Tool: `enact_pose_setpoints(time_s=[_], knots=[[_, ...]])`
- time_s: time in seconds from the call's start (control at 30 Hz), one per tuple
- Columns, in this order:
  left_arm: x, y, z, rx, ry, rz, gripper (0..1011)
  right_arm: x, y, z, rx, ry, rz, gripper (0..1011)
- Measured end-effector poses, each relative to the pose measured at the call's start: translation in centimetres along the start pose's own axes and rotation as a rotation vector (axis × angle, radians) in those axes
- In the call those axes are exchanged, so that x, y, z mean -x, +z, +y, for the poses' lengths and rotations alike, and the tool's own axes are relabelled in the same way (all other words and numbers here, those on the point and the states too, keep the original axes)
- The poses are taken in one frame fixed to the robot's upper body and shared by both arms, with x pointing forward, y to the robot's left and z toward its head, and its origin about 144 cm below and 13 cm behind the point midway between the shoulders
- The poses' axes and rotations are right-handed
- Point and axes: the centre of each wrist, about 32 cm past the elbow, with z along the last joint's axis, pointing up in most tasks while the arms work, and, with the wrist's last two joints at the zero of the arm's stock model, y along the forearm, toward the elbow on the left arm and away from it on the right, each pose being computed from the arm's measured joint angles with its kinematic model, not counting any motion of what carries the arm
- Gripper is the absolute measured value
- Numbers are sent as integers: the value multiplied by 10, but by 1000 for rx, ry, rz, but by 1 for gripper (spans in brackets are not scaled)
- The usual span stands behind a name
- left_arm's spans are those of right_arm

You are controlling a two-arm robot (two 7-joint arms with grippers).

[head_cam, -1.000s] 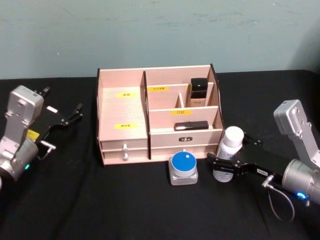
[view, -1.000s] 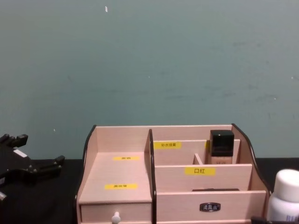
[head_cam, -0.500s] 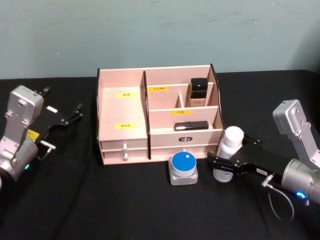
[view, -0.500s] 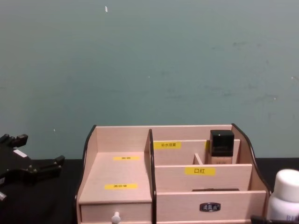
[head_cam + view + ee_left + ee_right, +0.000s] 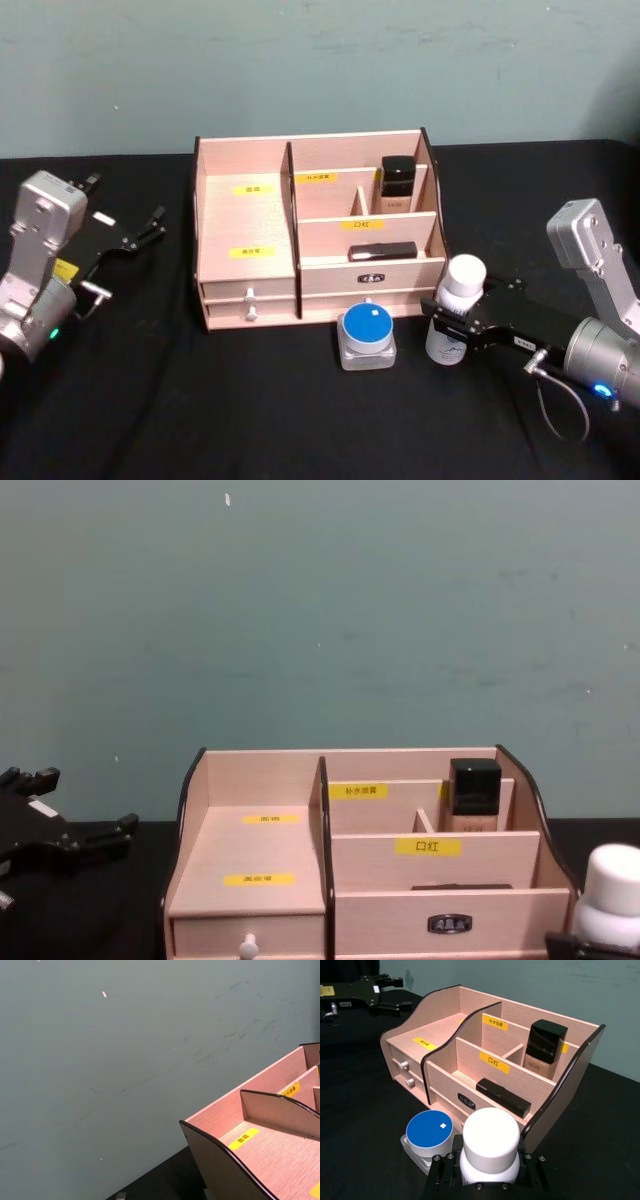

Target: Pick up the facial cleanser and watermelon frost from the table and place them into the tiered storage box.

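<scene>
My right gripper (image 5: 448,325) pinches the white-capped white plastic bottle (image 5: 466,272) mid-body between my jaws, where it is probably stiff, light and slick; my left gripper (image 5: 125,215) idles, spread.

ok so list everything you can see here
tiered storage box: one, pale wood with dark edges, back middle of the table
black-capped bottle: one, black and tan, upright in the box's back right compartment
flat black case: one, black, lying in the box's front right compartment
blue-lidded jar: one, clear with a blue lid, just in front of the box
white bottle: one, white, upright right of the jar
table: one, black
wall: one, teal, behind
left gripper: one, black, open, left of the box
right gripper: one, black, shut on the white bottle
</scene>
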Motion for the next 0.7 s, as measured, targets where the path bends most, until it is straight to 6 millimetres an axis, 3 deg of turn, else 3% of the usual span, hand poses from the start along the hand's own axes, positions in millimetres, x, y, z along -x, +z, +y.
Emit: enact_pose_setpoints(time_s=[0.43, 0.7], knots=[[0, 0, 0, 0, 0, 0, 1001, 2, 5, -7, -11, 3, 13, 600], [0, 0, 0, 0, 0, 0, 1001, 6, 31, -19, -67, 35, -4, 600]])
